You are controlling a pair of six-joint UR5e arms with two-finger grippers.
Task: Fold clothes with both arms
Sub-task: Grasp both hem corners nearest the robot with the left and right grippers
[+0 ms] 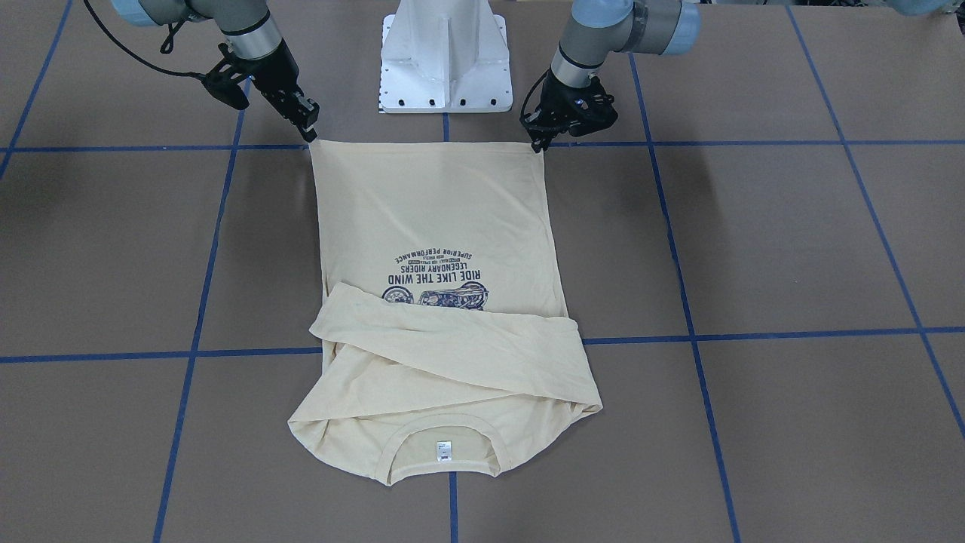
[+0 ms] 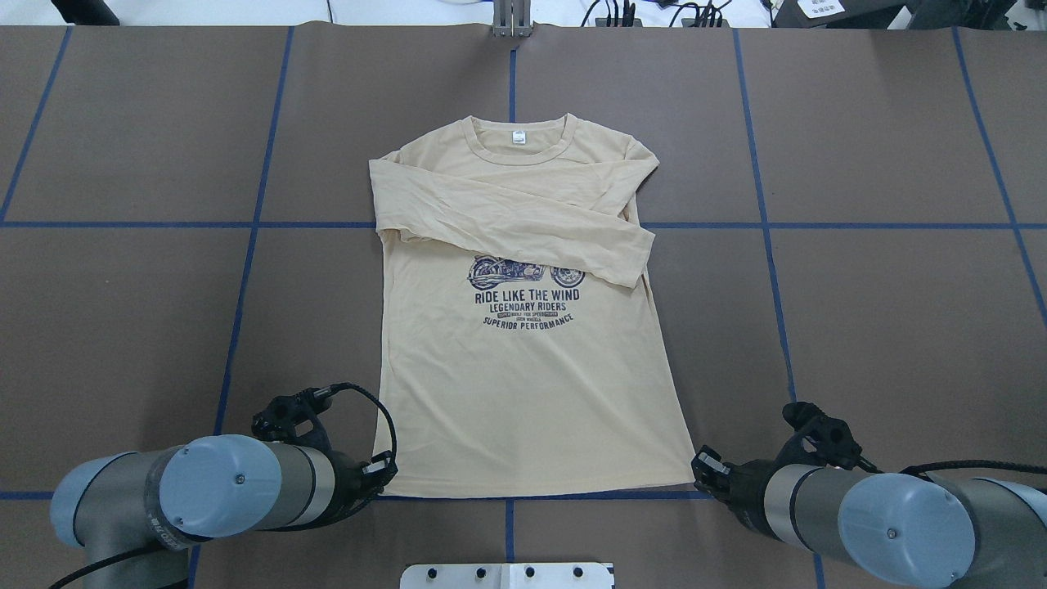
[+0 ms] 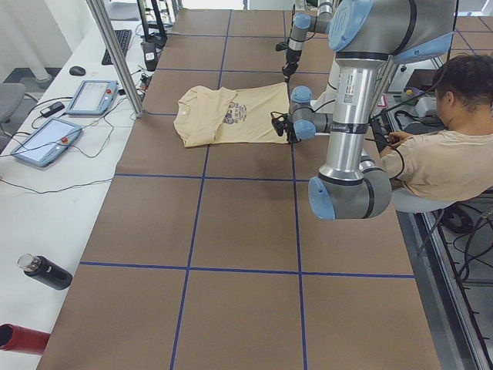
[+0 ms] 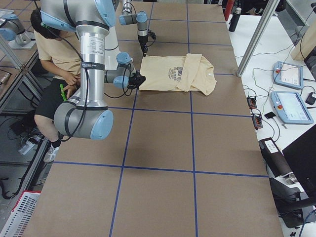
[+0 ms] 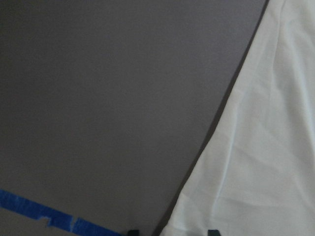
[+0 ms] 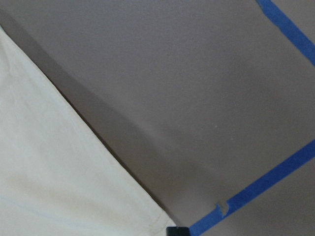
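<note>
Table scene with one garment and two robot arms. The cream long-sleeved shirt [image 1: 433,211] lies flat and face up near the middle of the brown table [image 1: 791,249], which is marked into squares by blue tape lines [image 1: 754,332]. The collar points away from the robot and the straight bottom hem lies nearest the white base [image 1: 445,68]. Both sleeves [image 1: 460,354] are folded across the chest, one over the other, and cover the upper part of the navy motorcycle print [image 1: 436,277]. A small white neck tag [image 1: 443,450] shows inside the collar.

The left gripper [image 1: 540,143] is lowered to the hem corner on the robot's left side. In the left wrist view its two dark fingertips [image 5: 212,232] stand apart at the lower edge of the picture, closing, with the corner of the cloth lying between them.

The right gripper [image 1: 310,136] is lowered to the opposite hem corner. The right wrist view shows only one dark fingertip [image 6: 177,230] just beside the cloth corner, but these fingers are shut, pinching the hem.

In the side views a seated person [image 3: 439,154] in a beige top is behind the robot, and two handheld control tablets [image 3: 88,96] and a dark bottle [image 3: 45,271] rest on the white bench along the far side of the table
</note>
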